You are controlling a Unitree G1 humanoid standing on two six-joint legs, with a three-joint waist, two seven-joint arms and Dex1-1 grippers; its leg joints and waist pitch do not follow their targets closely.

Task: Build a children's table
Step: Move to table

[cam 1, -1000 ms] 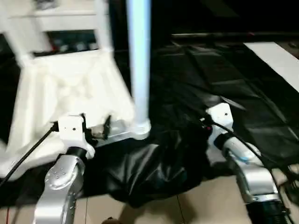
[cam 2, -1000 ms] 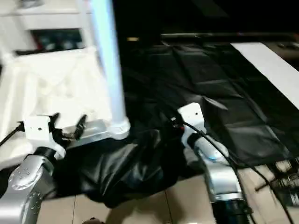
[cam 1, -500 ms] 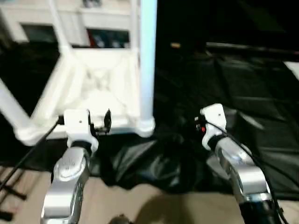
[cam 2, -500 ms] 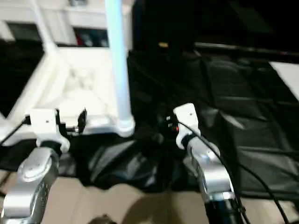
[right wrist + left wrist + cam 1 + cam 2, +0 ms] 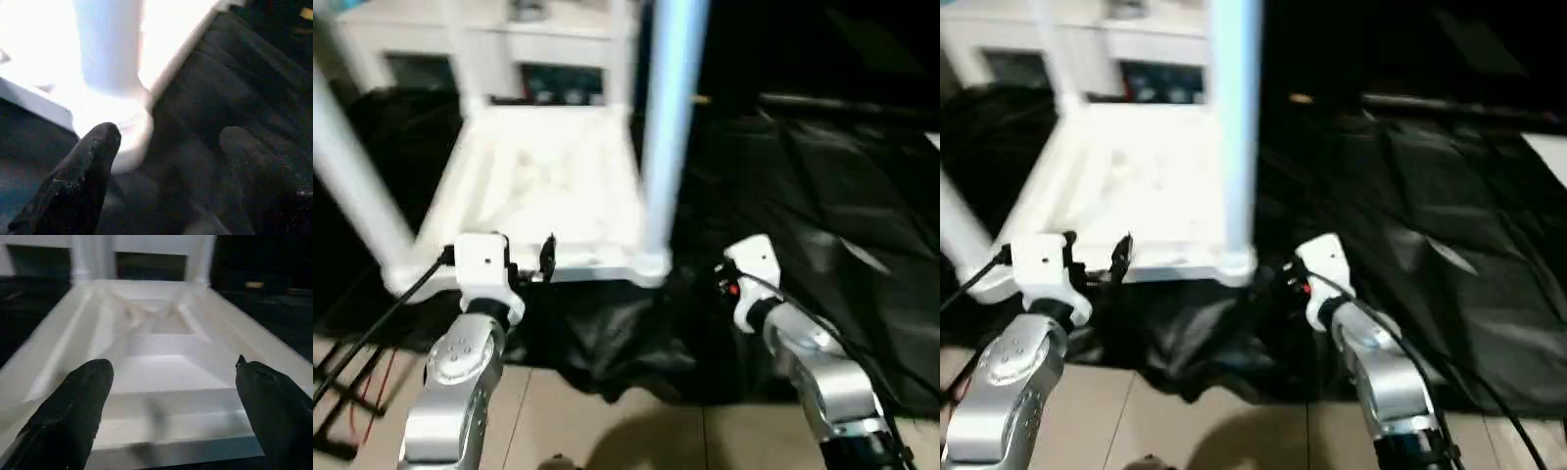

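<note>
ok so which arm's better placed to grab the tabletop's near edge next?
Left, probably. Its tool is open and faces the near edge of the upturned tabletop straight on. The right tool sits by the near-right leg and its corner socket, over black sheeting.

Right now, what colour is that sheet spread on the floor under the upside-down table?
Black, a crinkled glossy sheet, best seen in the right eye view beside the white table.
</note>
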